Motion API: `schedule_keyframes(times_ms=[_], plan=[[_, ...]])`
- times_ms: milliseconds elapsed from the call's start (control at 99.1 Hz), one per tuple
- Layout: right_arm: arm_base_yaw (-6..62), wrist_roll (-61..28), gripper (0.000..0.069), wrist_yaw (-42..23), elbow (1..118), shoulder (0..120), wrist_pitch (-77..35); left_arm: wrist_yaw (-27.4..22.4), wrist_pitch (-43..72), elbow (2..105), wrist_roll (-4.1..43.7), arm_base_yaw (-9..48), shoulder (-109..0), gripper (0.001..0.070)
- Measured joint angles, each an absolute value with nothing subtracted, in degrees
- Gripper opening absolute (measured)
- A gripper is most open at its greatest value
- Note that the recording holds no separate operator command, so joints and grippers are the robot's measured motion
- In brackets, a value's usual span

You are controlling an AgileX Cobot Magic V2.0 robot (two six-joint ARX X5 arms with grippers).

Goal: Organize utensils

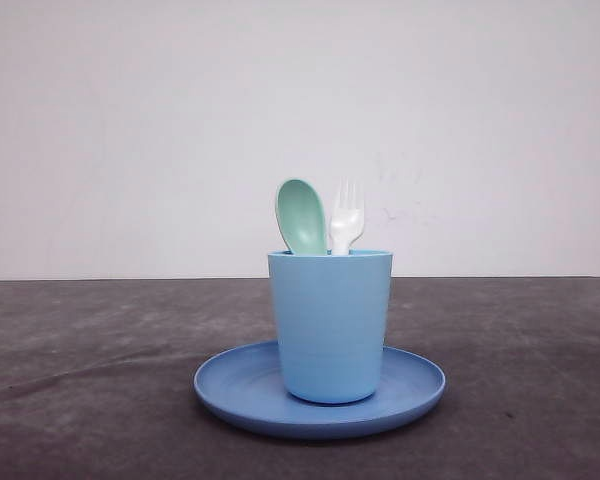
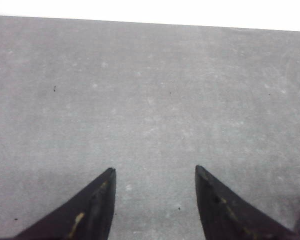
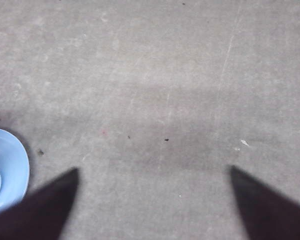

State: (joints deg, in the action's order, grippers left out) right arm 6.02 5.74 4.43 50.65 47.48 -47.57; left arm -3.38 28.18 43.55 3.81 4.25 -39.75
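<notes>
Blue plate (image 1: 230,385) nearest on worktop (image 1: 80,380), cup (image 1: 330,325) upon it holding spoon (image 1: 302,215) and fork (image 1: 346,217) upright. Left gripper (image 2: 155,172): jaws wide, empty. Right gripper (image 3: 155,172): jaws wide, empty, perhaps plate edge beside

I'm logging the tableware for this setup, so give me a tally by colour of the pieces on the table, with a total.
Blue: 2, the cup and the plate under it
Mint green: 1, the spoon standing in the cup
White: 1, the fork standing in the cup beside the spoon
Total: 4
</notes>
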Motion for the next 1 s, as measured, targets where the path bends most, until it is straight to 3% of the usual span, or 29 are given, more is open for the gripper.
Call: schedule_keyframes(times_ms=[111, 151, 212, 353, 999], plan=[[6.0, 5.5, 0.0168, 4.4, 50.7, 47.5, -48.2, -3.4, 28.4, 43.5, 3.8, 4.3, -39.7, 0.0268], [6.0, 5.4, 0.0094, 4.4, 50.7, 47.5, -48.3, -3.4, 28.9, 43.5, 3.7, 4.3, -39.7, 0.0159], [6.0, 5.4, 0.0049, 4.4, 50.7, 47.5, -48.5, -3.4, 29.5, 43.5, 3.8, 4.3, -39.7, 0.0075], [6.0, 5.4, 0.0022, 4.4, 50.6, 47.5, -48.5, -3.4, 29.7, 43.5, 3.8, 4.3, -39.7, 0.0023], [6.0, 5.4, 0.0018, 4.4, 50.7, 47.5, -44.1, -3.3, 30.0, 43.5, 3.7, 4.3, -39.7, 0.0019]])
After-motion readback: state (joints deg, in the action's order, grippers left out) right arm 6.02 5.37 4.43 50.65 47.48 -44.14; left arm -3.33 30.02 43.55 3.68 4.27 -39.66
